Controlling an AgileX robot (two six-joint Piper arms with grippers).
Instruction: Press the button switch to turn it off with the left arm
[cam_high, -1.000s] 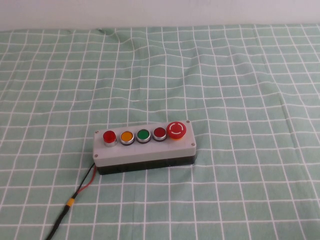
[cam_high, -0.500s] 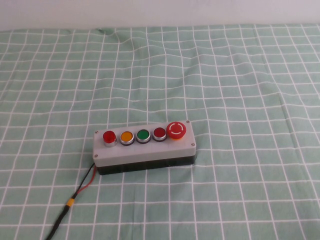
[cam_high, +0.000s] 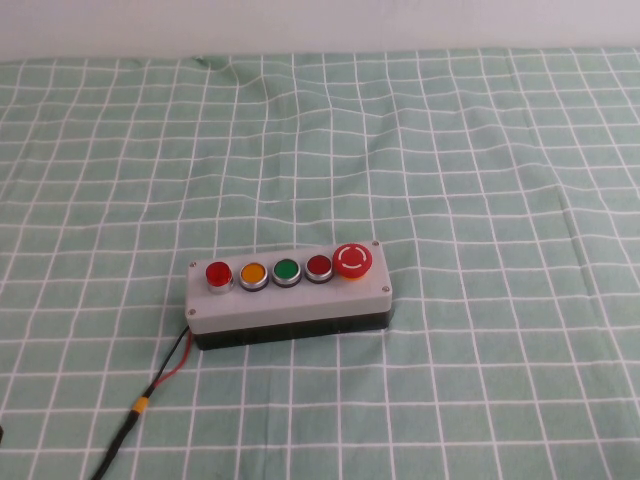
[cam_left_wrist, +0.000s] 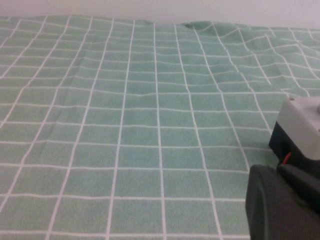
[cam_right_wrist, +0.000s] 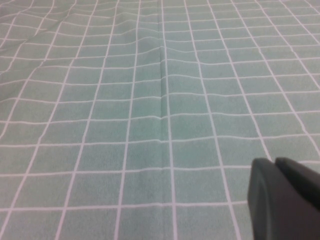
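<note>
- Worktop (cam_high: 480, 130): covered by a green cloth with a white grid; the cloth shows soft creases toward the far edge.
- Left gripper (cam_left_wrist: 280, 205): only a black sliver shows at the left edge of the high view. In the left wrist view only a black part of it shows at the frame's corner, low over the cloth, with the near end of the grey box just beyond it. Its fingers are closed.
- Cable (cam_high: 150, 390): black sheath with red and black wires, leaving the left end of the box and running toward the near-left edge of the worktop.
- Grey box (cam_high: 290, 300): lies flat on the cloth, near the middle and somewhat left, its long side running left to right.
- Button switch (cam_high: 218, 274): bright red, raised, chrome-ringed, at the left end of the box's row. Nothing touches it.
- Next in the row: yellow button (cam_high: 253, 273), green button (cam_high: 286, 270), darker red button (cam_high: 319, 266), then the mushroom button (cam_high: 353, 261) at the right end.
- Right gripper (cam_right_wrist: 282, 200): not seen in the high view. The right wrist view shows a black part of it over bare cloth; its fingers are closed.
</note>
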